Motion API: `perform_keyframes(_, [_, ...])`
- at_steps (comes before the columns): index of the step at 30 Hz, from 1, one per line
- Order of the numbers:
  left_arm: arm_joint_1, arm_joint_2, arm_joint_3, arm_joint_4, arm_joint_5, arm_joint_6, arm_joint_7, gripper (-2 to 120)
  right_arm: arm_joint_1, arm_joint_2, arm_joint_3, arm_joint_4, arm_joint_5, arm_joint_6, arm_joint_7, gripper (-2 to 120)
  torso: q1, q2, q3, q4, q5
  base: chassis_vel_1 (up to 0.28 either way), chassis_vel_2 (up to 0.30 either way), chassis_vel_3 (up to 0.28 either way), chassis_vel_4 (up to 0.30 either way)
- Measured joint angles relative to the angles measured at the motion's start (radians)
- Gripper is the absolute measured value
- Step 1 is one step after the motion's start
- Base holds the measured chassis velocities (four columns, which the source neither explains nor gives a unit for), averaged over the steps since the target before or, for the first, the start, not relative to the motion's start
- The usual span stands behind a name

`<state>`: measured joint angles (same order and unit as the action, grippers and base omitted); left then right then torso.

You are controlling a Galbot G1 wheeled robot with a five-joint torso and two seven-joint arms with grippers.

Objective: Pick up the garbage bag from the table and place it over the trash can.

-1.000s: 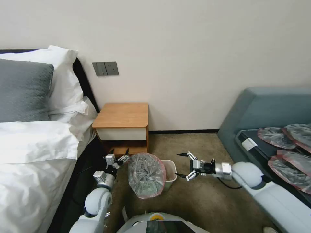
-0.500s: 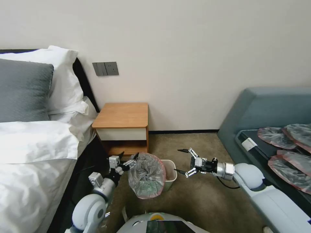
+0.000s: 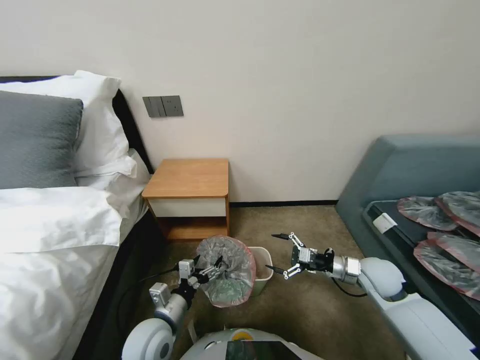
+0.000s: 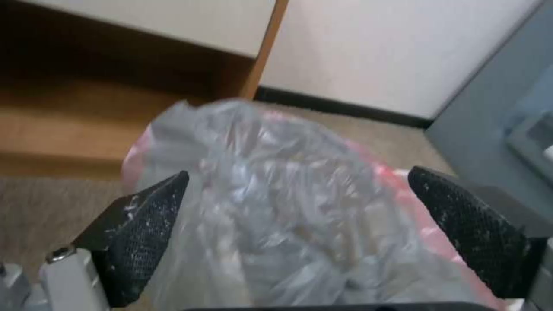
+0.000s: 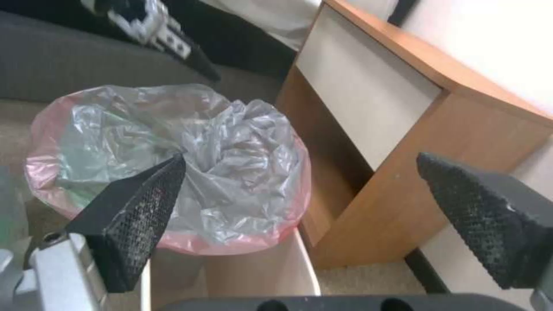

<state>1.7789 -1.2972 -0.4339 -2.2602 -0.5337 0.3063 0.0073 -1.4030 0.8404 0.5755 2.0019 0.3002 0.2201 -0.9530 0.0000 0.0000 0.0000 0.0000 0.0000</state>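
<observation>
While the garbage bag lay crumpled over the left side of the trash can, short of its right rim, the left gripper touched the bag's left edge, fingers spread; the right gripper hovered right of the can, fingers spread wide; the table stood just behind.

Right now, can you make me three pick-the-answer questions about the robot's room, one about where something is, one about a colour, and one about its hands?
1. Where is the garbage bag?
A. on the table top
B. over part of the trash can
C. on the bed

2. What colour is the bag's rim?
A. pinkish-red
B. blue
C. yellow

3. How are the left hand and right hand?
A. both shut
B. one holds the bag
C. both open

Answers: 1 B, the bag covers the left part of the trash can while the can's right side shows bare, and the table has nothing on top. 2 A, the rim looks pinkish-red. 3 C, both hands' fingers are spread apart, holding nothing.
</observation>
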Motion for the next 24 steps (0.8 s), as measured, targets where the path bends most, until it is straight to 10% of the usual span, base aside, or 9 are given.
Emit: perform_keyframes(24, [-0.137,-0.073,0.003,0.116,0.060,0.160,-0.090,93,-0.010,0.002,-0.019,-0.016,-0.004,0.025,0.000,100,0.000,0.000,0.000,-0.0001,0.0000,0.000,0.000,0.000,0.000])
